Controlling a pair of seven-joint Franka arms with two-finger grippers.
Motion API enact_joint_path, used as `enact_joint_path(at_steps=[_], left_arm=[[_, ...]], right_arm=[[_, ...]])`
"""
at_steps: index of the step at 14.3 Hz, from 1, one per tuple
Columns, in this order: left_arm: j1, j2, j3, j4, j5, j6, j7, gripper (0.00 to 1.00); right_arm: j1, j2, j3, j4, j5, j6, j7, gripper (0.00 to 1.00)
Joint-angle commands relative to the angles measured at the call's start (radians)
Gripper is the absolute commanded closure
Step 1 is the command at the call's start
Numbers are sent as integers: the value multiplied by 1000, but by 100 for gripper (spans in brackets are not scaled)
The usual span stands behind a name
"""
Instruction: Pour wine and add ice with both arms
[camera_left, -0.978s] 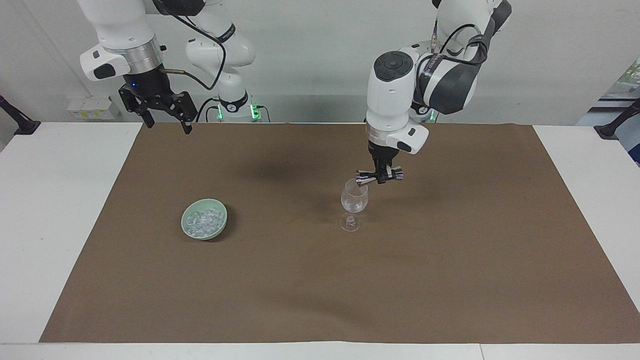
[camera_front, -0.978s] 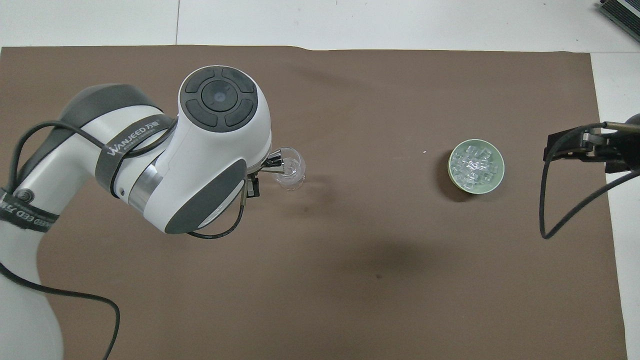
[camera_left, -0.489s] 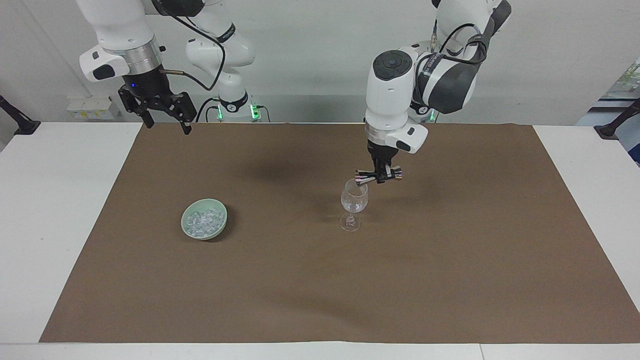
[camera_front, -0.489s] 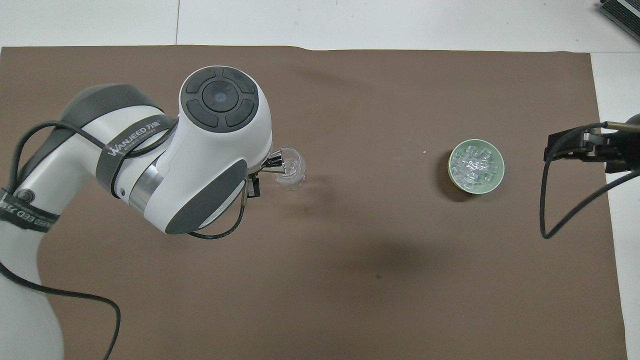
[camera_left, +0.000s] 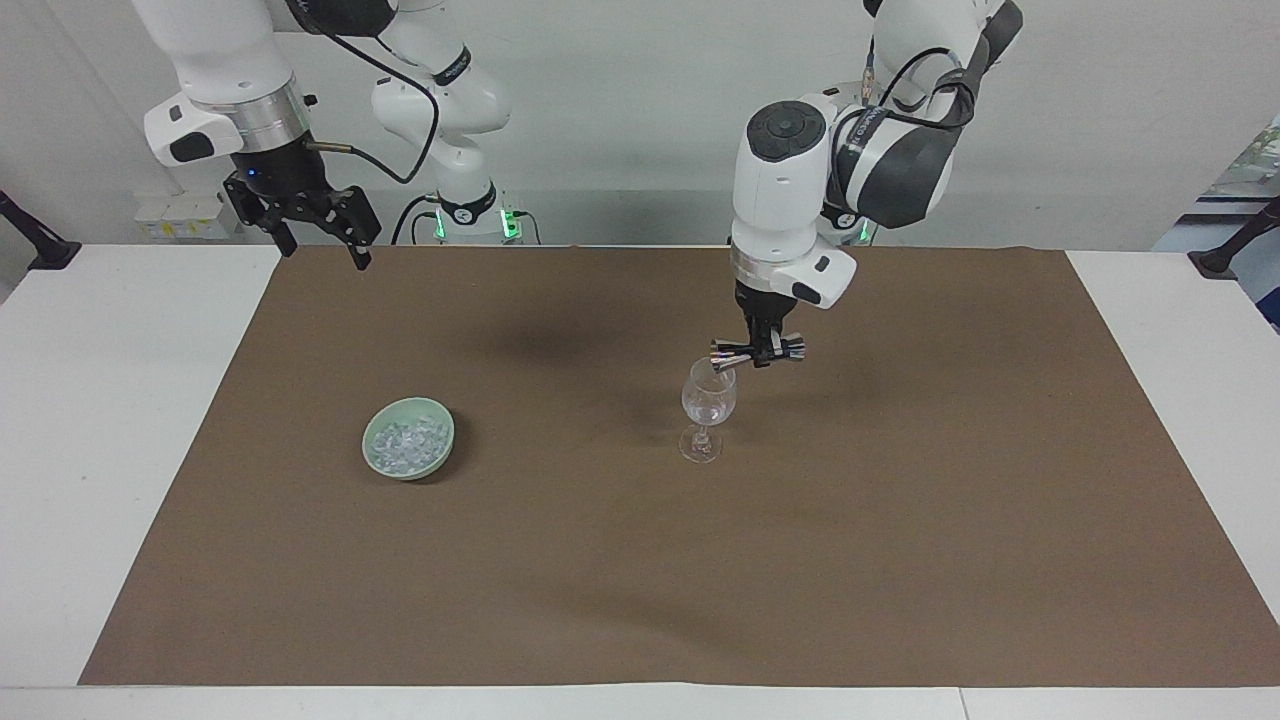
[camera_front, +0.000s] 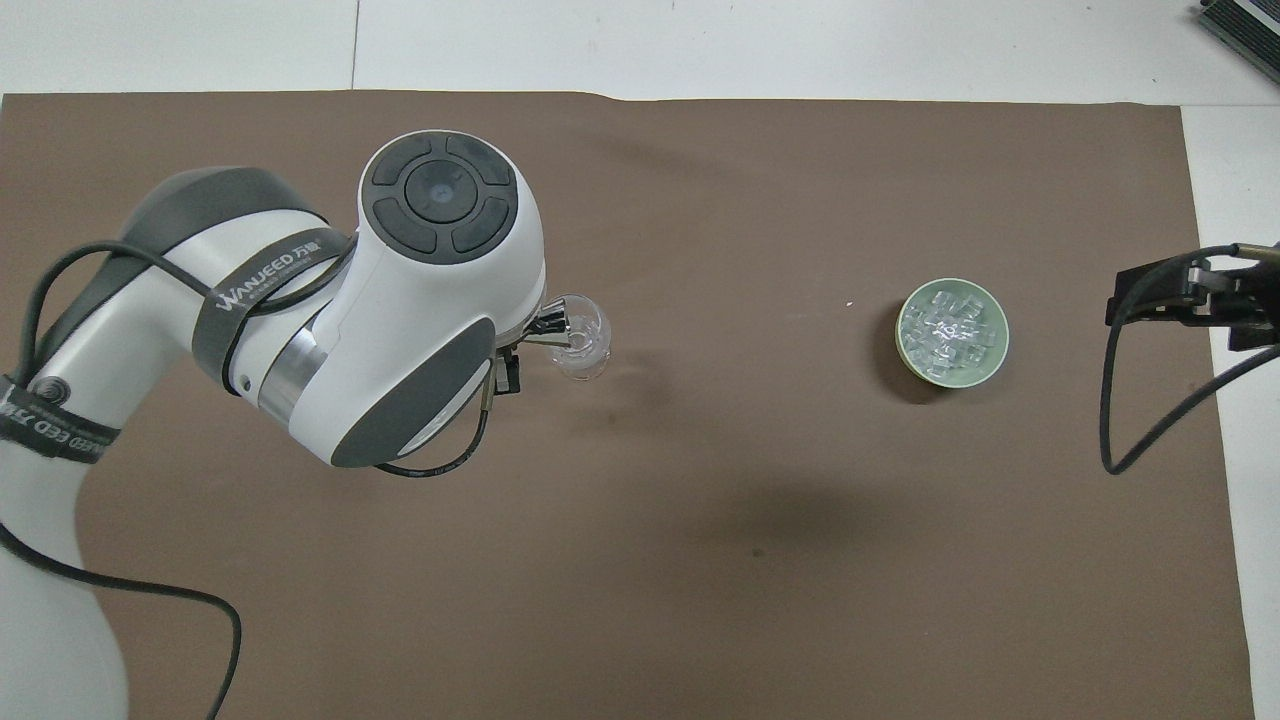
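Step in hand, seemingly: pouring. Left gripper clamps small metal jigger, tipped over clear stemmed glass. Right gripper, jaws apart, waits near table's corner. Next: ice in pale green bowl, toward right arm's end.

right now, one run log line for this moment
left gripper shut on jigger, tipped over wine glass | right gripper open, waiting | ice in bowl

A matt brown paper-like sheet is being shown on the worktop; the clear stemmed glass is glinting, the ice glassy.
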Motion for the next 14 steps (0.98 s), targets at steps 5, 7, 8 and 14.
enact_joint_path(at_steps=[5,7,8,14], left_arm=[[20,5,18,40,-170,-29,250,100],[38,3,21,40,-236,-30,335,100],[43,2,36,40,-270,-30,378,100],[43,-70,211,40,-506,-87,722,100]], right_arm=[[-20,-16,0,-19,20,9,-30,0],[-20,-16,0,-20,20,23,-30,0],[-20,-16,0,-29,20,46,-30,0],[-20,-7,-2,-150,20,176,-31,0]])
